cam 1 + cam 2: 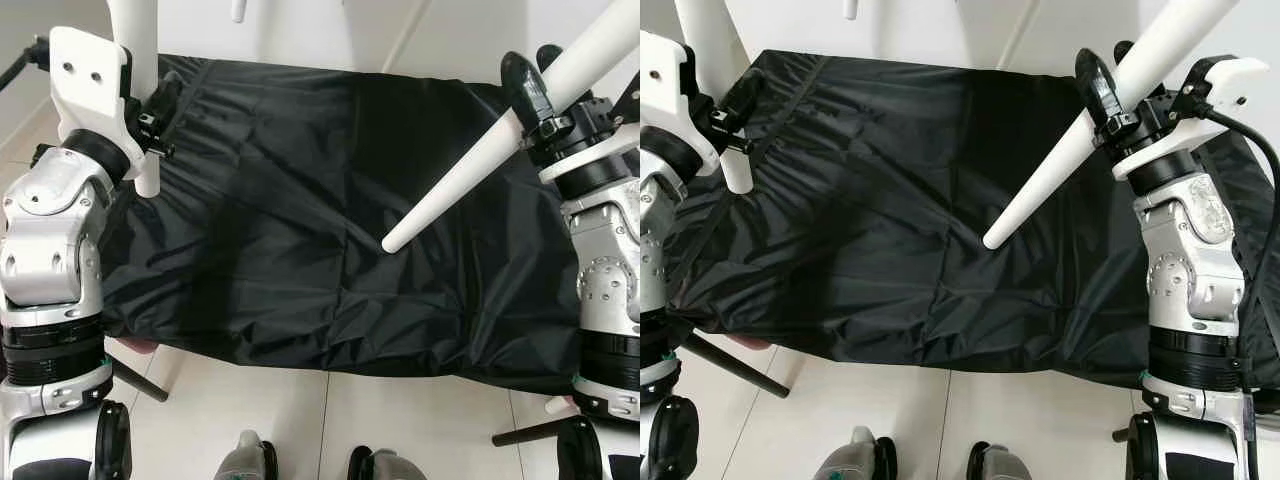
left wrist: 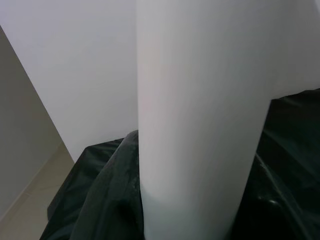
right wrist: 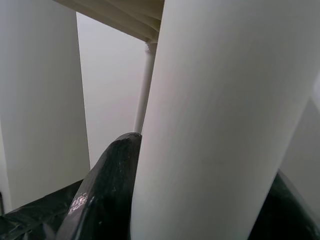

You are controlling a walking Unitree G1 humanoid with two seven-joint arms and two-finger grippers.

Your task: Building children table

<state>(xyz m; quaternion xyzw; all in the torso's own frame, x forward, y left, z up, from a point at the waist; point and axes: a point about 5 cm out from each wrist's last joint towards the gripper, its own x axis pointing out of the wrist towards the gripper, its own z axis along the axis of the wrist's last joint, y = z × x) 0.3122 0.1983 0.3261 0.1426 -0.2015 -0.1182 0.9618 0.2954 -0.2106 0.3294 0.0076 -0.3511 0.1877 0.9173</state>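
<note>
Both hands, left (image 1: 150, 115) and right (image 1: 1118, 95), grip white legs (image 1: 1060, 170); no writing.

Both arms raised, left gripper (image 1: 150, 105) and right gripper (image 1: 535, 100) clamped.

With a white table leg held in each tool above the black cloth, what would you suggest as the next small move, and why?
Probably lower the right tool so its slanted white leg rests on the black cloth. Its tip hangs over the cloth, and the left tool grips the other leg, so neither is free for another part.
</note>
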